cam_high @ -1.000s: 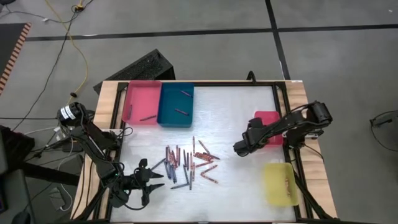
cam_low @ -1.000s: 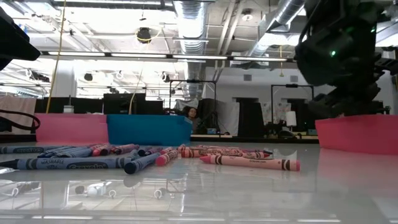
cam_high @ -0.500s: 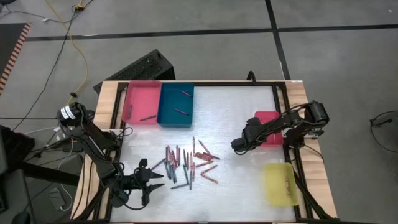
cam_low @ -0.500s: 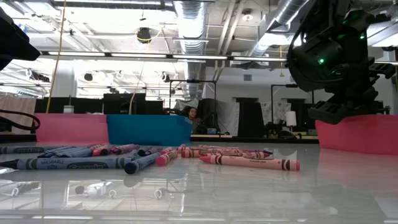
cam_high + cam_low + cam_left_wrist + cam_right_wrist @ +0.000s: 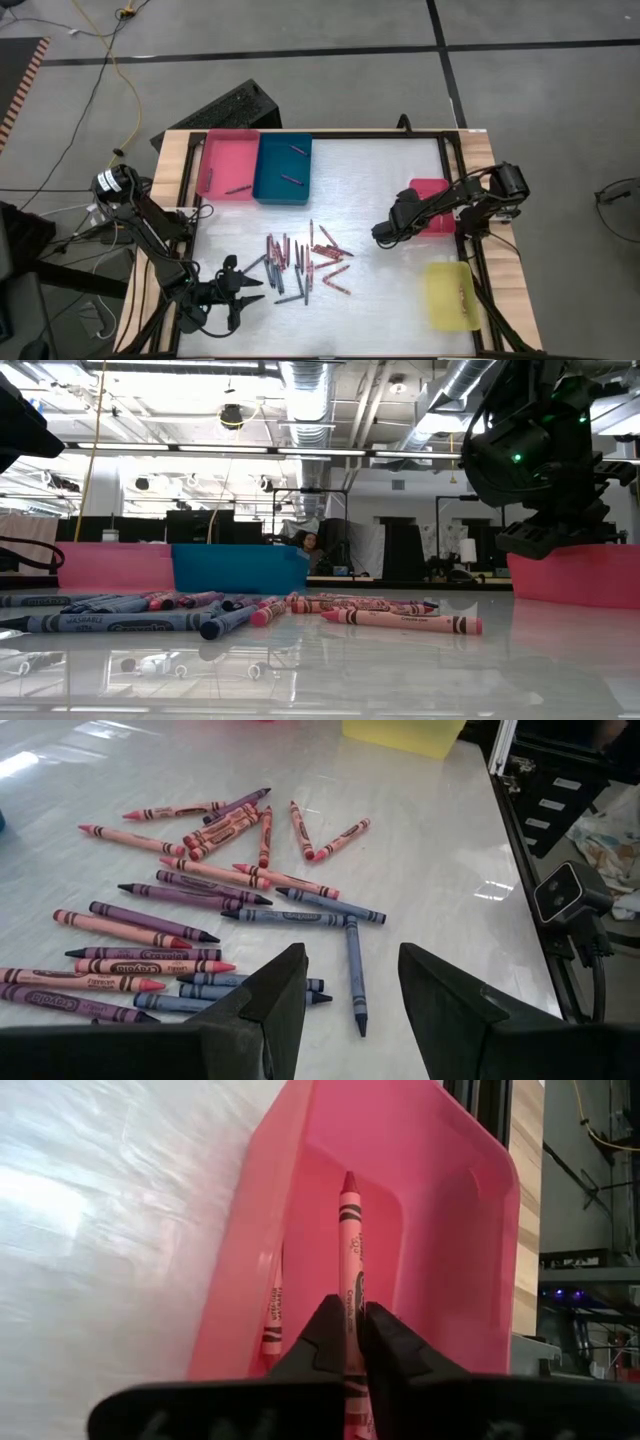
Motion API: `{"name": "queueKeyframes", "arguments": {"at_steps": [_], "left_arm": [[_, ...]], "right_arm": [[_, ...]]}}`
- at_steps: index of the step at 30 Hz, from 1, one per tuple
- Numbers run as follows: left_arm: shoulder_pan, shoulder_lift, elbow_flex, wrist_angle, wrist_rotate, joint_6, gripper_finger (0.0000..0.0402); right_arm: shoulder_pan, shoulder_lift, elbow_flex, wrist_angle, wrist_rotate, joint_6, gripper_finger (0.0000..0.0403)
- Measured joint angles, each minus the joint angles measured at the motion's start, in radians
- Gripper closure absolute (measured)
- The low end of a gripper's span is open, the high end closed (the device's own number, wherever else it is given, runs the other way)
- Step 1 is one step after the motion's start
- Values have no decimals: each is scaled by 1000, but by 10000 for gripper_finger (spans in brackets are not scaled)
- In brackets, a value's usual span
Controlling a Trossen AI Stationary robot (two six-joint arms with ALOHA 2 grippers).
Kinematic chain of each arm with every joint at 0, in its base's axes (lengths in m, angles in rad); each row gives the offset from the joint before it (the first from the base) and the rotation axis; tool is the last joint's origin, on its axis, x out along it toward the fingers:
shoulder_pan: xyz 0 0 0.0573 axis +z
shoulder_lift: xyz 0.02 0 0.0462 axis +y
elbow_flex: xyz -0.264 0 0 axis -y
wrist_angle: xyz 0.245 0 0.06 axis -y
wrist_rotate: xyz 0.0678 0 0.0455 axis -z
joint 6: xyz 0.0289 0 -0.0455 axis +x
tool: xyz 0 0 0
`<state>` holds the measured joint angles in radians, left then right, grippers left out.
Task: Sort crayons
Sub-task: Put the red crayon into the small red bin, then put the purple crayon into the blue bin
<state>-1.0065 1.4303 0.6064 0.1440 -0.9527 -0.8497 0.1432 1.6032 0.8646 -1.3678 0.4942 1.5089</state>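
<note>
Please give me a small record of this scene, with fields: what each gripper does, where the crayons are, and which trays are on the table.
right gripper: over the red tray at the table's right edge, fingers closed on a red crayon pointing into the tray
left gripper: open, empty, at the near left of the crayon pile
crayon pile: loose at the table's middle, red, pink, blue and purple
far trays: pink tray, blue tray, each holding crayons
yellow tray: near right corner

Overhead looks down; low looks level; both share crayons [image 5: 305, 262].
</note>
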Motion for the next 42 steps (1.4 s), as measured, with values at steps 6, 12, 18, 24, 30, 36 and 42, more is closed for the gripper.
{"name": "queueKeyframes", "arguments": {"at_steps": [6, 12, 18, 24, 30, 36, 42], "left_arm": [[0, 0, 0, 0, 0, 0, 253], [0, 0, 0, 0, 0, -2, 253], [0, 0, 0, 0, 0, -3, 253], [0, 0, 0, 0, -1, -4, 253], [0, 0, 0, 0, -1, -1, 253], [0, 0, 0, 0, -1, -1, 253], [0, 0, 0, 0, -1, -1, 253]], "right_arm": [[0, 0, 0, 0, 0, -3, 360], [0, 0, 0, -1, -16, -22, 352], [13, -1, 2, -27, -18, -24, 351], [48, -18, 79, -159, 42, 26, 351], [98, -80, 210, -179, 135, 5, 351], [160, -100, 336, 7, 217, -179, 351], [214, -94, 355, 428, 235, -558, 351]]}}
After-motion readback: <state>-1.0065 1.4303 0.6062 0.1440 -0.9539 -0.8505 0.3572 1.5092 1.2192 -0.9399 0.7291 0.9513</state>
